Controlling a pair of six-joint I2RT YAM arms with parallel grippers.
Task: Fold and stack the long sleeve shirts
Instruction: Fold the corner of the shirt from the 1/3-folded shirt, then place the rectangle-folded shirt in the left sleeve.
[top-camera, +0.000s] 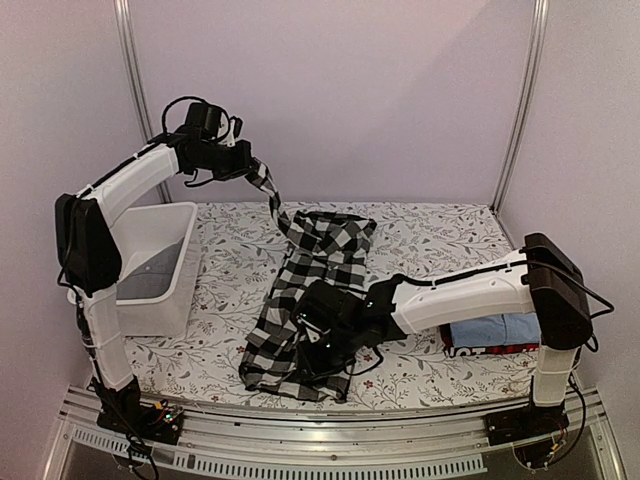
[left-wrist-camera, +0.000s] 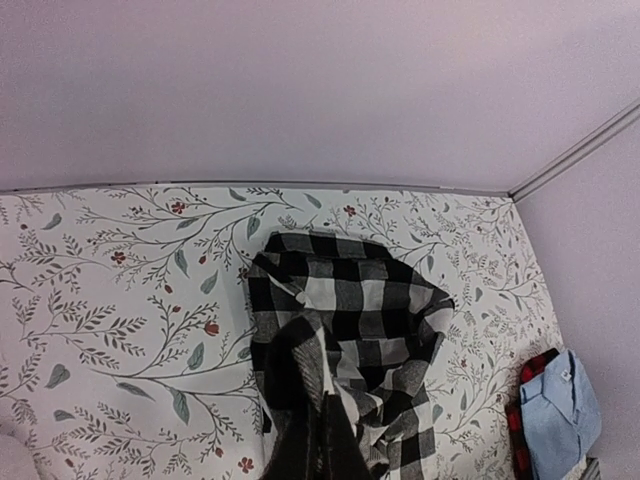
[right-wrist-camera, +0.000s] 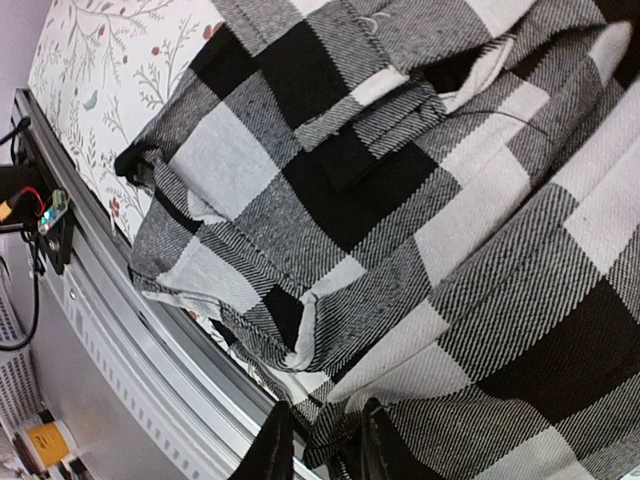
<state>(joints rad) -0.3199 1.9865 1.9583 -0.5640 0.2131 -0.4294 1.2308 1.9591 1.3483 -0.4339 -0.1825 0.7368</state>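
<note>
Checked shirt (top-camera: 320, 280), the large black-and-white one, is the garment in hand, and it is far from folded. Most of it lies in a rumpled heap on the middle of the flowered desk (top-camera: 440, 240), its near hem close to the front edge. One sleeve (top-camera: 275, 200) runs up off the heap in a taut, twisted strip to the left hand (top-camera: 245, 165), which is raised high over the back left of the desk and closed on the sleeve's end. In the left wrist view the cloth rises straight toward the camera from the pile below.

The right hand (right-wrist-camera: 320, 450) reaches low across the desk to the near part of the same shirt. Its fingers (right-wrist-camera: 272, 448) stand slightly apart with checked cloth at the gap. Whether they pinch the fabric or merely rest against it I cannot tell.

Two shirts look finished. A light blue shirt (top-camera: 495, 328) sits folded on top of a red-and-black shirt (top-camera: 490, 350) at the right edge of the desk, partly hidden under the right arm in the overhead view. They make a small stack, well apart from the heap. A white tub (top-camera: 150, 318) stands at the left.

By my reckoning the task is about two thirds done. What remains is to spread the checked shirt flat, bring in its sleeves, fold it, and set it on the stack at the right.
</note>
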